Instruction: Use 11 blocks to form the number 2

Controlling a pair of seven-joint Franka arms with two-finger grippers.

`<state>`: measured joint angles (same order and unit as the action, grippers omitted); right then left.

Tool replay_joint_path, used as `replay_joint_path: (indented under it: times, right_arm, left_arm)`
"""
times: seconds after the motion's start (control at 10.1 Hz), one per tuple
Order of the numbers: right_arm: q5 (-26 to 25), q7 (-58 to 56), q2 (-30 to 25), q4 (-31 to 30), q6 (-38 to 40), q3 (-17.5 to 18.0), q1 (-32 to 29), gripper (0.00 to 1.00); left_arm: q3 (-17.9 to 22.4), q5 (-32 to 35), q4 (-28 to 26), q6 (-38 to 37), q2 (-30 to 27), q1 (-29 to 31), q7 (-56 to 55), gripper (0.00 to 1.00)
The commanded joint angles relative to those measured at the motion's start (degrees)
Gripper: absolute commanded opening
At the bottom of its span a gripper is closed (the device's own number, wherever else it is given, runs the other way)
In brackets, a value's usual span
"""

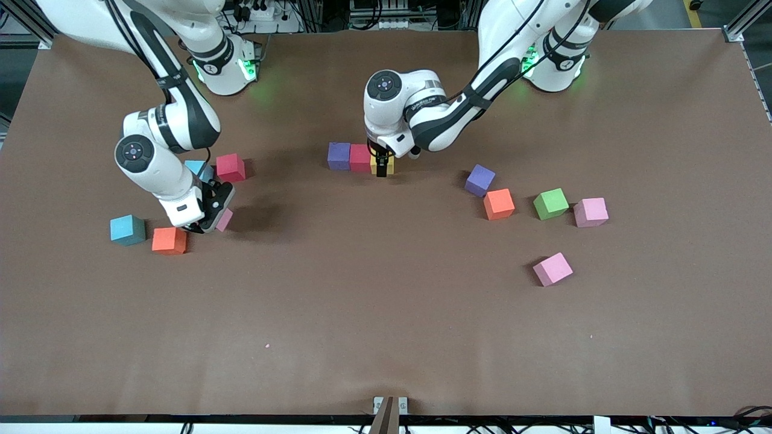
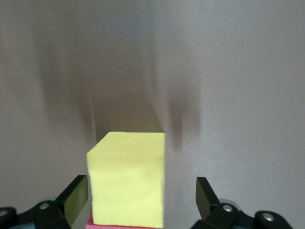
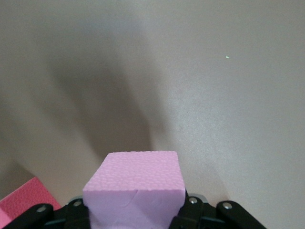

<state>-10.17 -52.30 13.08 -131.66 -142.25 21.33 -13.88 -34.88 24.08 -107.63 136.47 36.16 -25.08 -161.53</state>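
A short row of blocks lies mid-table: purple (image 1: 339, 155), red (image 1: 360, 158) and yellow (image 1: 389, 166), side by side. My left gripper (image 1: 382, 169) stands open around the yellow block (image 2: 127, 183), its fingers (image 2: 76, 198) clear of the block's sides. The block rests on the table against the red one (image 2: 95, 223). Toward the right arm's end, my right gripper (image 1: 211, 222) is shut on a pink block (image 1: 224, 220), low over the table. In the right wrist view the pink block (image 3: 136, 191) fills the jaws of the right gripper (image 3: 136, 212).
Around the right gripper lie an orange block (image 1: 169, 240), a light blue block (image 1: 127, 229), a red block (image 1: 230, 167) and a half-hidden light blue one (image 1: 198, 169). Toward the left arm's end lie purple (image 1: 480, 179), orange (image 1: 499, 204), green (image 1: 550, 203) and two pink blocks (image 1: 590, 212), (image 1: 552, 269).
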Motion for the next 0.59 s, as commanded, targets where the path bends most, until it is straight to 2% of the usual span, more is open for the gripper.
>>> replay_joint_path:
  times: [0.0,0.3,0.49]
  right_arm:
    - [0.0,0.4,-1.0,1.0,2.1,0.8,-0.4,0.39]
    - [0.0,0.5,-0.6,3.2,3.5,0.9,-0.4,0.39]
    - [0.0,0.6,-0.7,3.6,4.3,0.9,-0.4,0.39]
  left_arm:
    - [-0.5,4.9,-1.0,-3.7,-3.2,1.3,-15.7,1.00]
    - [-0.6,4.7,-3.5,-5.9,-6.6,5.5,-9.5,1.00]
    - [-0.7,4.7,-6.8,-6.1,-11.0,11.9,-4.4,1.00]
